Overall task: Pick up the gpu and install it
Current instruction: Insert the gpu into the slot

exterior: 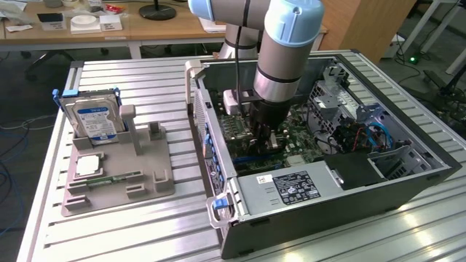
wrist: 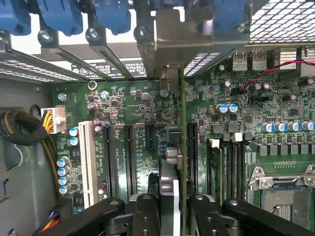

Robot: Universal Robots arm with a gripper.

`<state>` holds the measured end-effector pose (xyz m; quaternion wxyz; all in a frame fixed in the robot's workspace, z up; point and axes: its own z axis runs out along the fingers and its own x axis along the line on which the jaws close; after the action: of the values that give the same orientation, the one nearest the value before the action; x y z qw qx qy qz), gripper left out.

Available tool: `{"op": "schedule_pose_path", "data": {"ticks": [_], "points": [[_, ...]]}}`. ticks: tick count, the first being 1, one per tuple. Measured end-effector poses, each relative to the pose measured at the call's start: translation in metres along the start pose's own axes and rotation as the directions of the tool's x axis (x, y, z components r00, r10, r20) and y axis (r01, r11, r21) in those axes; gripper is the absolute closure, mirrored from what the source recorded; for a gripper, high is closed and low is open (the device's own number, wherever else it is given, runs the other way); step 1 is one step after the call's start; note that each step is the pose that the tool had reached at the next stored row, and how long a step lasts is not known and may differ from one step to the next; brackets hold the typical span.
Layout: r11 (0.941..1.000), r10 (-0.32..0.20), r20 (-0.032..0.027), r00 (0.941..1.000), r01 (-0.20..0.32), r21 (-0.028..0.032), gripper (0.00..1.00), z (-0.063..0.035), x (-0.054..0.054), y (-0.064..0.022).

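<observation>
The hand [wrist: 170,209] clamps the gpu [wrist: 172,147], seen edge-on, just ahead of its fingers. Whether the card's far edge touches the motherboard [wrist: 123,101] cannot be told. Black slots [wrist: 130,157] lie close on both sides.

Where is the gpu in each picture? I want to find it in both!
Exterior view: the gpu sits inside the computer case, tucked under the gripper.
Wrist view: the gpu is seen edge-on, a thin strip running from between the gripper fingers up to its metal bracket.
Shared landmark: the green motherboard beneath it.
</observation>
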<state>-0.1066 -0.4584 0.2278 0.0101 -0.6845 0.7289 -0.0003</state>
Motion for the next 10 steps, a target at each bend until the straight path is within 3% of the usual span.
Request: {"op": "schedule_pose_path", "data": {"ticks": [10], "points": [[1.0000, 0.000, -0.0001, 1.0000, 0.000, 0.0000, 0.72, 0.0007, -0.0006, -0.0001]]}}
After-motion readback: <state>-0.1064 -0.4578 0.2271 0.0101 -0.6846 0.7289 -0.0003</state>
